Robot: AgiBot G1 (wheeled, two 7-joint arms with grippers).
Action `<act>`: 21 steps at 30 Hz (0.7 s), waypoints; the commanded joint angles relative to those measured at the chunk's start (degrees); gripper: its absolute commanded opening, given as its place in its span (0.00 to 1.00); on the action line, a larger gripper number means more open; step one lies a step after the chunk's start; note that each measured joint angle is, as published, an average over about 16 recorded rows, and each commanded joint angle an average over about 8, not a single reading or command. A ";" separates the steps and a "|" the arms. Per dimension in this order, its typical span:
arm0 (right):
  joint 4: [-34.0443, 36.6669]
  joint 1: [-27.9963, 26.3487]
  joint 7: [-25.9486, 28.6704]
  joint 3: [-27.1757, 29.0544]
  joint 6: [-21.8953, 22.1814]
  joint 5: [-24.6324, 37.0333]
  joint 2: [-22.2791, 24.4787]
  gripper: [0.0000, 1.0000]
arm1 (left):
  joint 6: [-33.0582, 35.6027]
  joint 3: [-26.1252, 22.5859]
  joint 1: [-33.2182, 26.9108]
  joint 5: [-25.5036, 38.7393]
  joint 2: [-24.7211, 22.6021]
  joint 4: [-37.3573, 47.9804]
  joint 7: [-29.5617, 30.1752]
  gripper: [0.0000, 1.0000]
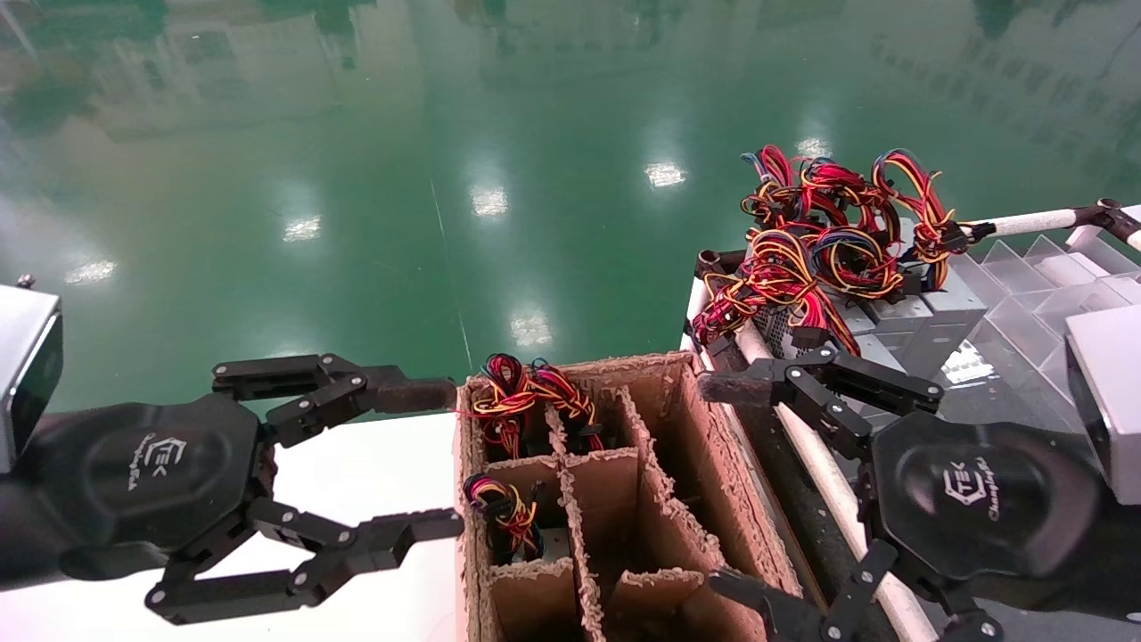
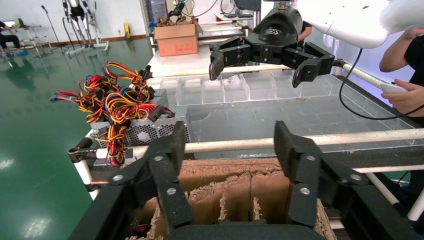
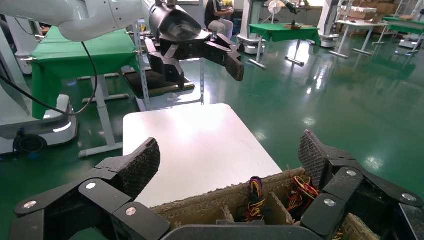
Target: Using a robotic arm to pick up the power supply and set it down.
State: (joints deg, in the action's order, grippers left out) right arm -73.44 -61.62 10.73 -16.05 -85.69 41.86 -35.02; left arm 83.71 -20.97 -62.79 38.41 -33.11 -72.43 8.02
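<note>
Several silver-grey power supplies (image 1: 927,321) with red, yellow and orange wire bundles (image 1: 829,241) lie piled on the rack at the right; one shows its perforated vent side (image 2: 150,131). More wire bundles (image 1: 521,397) stick out of the left cells of the brown cardboard divider box (image 1: 686,446). My left gripper (image 1: 446,459) hangs open just left of the box, above the white table, with nothing between its fingers (image 2: 175,145). My right gripper (image 1: 718,486) is open over the box's right edge, also holding nothing, its pads (image 3: 312,150) spread wide.
A white tube rail (image 1: 802,446) runs between the box and the rack. Clear plastic trays (image 1: 1025,294) fill the rack's right part. The white table (image 3: 195,145) lies left of the box. A person's hand (image 2: 405,95) holds a controller beyond the rack.
</note>
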 commanded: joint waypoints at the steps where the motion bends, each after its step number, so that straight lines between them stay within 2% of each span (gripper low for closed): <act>1: 0.00 0.00 0.00 0.00 0.00 0.00 0.00 1.00 | 0.00 0.00 0.00 0.00 0.00 0.00 0.00 0.00; 21: 0.06 0.03 -0.05 0.00 0.12 0.11 0.01 1.00 | 0.00 0.00 0.00 0.00 0.00 0.00 0.00 0.00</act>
State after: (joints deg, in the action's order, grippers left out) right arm -73.00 -61.48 10.51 -16.12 -85.17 42.32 -35.14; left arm 83.71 -20.97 -62.79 38.41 -33.11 -72.43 8.02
